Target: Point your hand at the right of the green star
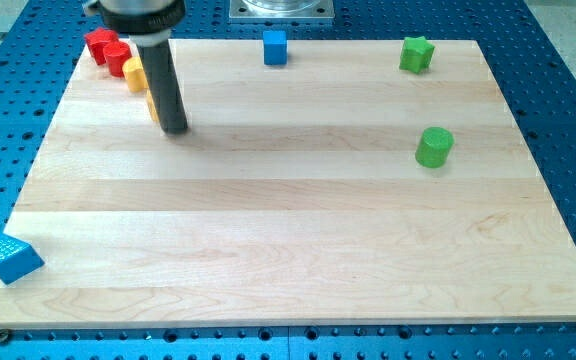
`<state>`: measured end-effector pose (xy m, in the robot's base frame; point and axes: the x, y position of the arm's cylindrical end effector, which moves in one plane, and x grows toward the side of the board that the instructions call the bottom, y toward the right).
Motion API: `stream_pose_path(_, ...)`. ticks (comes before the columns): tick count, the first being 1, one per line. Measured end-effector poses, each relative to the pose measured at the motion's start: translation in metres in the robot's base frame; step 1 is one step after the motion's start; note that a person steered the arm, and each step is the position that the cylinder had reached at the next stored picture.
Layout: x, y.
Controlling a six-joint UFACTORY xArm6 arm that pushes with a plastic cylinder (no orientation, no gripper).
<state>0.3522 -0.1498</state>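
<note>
The green star (417, 54) lies near the view's top right corner of the wooden board (298, 240). My tip (173, 130) rests on the board far to the view's left of the star, in the upper left part. It stands just beside the yellow blocks (135, 73), one of which is partly hidden behind the rod. A green cylinder (434, 147) sits below the star.
Two red blocks (108, 47) sit at the top left corner next to the yellow ones. A blue cube (275, 46) is at the top middle. A blue triangular block (13, 259) lies on the board near its lower left edge. A metal base (281, 9) is at top.
</note>
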Motion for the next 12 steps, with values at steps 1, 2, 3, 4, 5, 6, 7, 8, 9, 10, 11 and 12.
stream_pose_path(1,-0.026,-0.010)
stream_pose_path(2,-0.024,-0.010)
stream_pose_path(3,0.028,-0.006)
stream_pose_path(4,0.049,0.002)
stream_pose_path(5,0.049,0.002)
stream_pose_path(6,0.047,0.002)
stream_pose_path(7,0.043,0.002)
stream_pose_path(8,0.036,0.002)
stream_pose_path(9,0.030,0.002)
stream_pose_path(10,0.026,0.002)
stream_pose_path(11,0.025,0.002)
stream_pose_path(12,0.025,0.002)
